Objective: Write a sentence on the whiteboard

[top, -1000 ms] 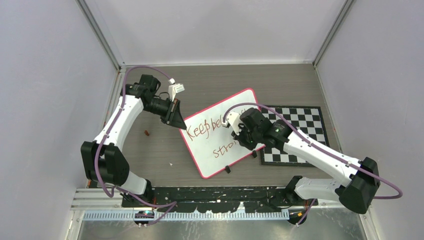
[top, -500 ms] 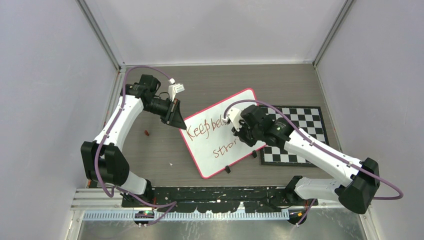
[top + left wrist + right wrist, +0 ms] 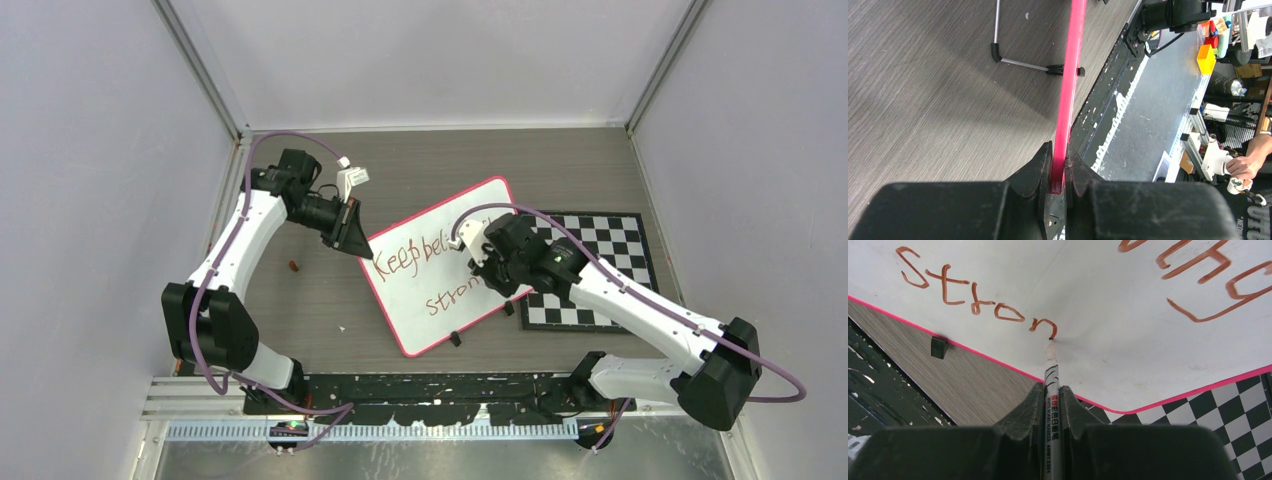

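Observation:
The whiteboard (image 3: 430, 285) lies tilted at the table's middle, its red-pink rim (image 3: 1070, 75) seen edge-on in the left wrist view. My left gripper (image 3: 362, 251) is shut on the rim at the board's left corner. My right gripper (image 3: 487, 272) is shut on a white marker (image 3: 1052, 390). The marker's tip touches the board (image 3: 1108, 340) at the end of the "n" in "Stron" (image 3: 975, 302). The sentence (image 3: 415, 252) reads "Keep beli…" on the first line, partly hidden by my right arm, and "Stron" (image 3: 450, 296) on the second line.
A black-and-white checkered board (image 3: 600, 270) lies under the whiteboard's right edge. A small red-brown cap (image 3: 294, 266) lies on the table left of the board. Two black feet sit at the board's near edge. Grey walls enclose the table.
My right gripper has moved slightly right along the second line, and the word has grown from "Stro" to "Stron". The left arm has not moved.

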Action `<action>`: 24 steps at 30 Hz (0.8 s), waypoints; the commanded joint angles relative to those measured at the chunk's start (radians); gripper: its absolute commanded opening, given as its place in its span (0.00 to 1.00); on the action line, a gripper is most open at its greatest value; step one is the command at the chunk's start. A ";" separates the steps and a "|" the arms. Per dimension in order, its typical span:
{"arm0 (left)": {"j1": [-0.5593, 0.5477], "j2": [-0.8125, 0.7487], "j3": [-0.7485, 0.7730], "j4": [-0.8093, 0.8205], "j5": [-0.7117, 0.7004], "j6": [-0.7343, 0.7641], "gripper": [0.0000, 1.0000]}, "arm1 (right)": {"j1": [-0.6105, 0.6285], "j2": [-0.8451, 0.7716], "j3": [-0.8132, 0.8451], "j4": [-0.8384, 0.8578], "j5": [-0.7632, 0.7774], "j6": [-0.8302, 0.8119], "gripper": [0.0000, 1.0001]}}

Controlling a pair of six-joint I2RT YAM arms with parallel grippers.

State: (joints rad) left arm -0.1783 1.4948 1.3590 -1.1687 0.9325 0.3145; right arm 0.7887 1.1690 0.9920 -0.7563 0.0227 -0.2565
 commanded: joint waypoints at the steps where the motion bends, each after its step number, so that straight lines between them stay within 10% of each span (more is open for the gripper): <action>1: -0.012 0.020 -0.006 0.006 -0.061 0.006 0.00 | -0.006 -0.010 -0.017 0.005 -0.009 -0.009 0.00; 24: -0.012 0.017 -0.003 0.004 -0.055 0.004 0.00 | -0.034 -0.033 0.062 -0.004 0.077 0.016 0.00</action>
State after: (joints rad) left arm -0.1783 1.4960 1.3590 -1.1690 0.9348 0.3157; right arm 0.7570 1.1263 1.0039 -0.7944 0.0551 -0.2550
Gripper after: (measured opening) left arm 0.113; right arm 0.169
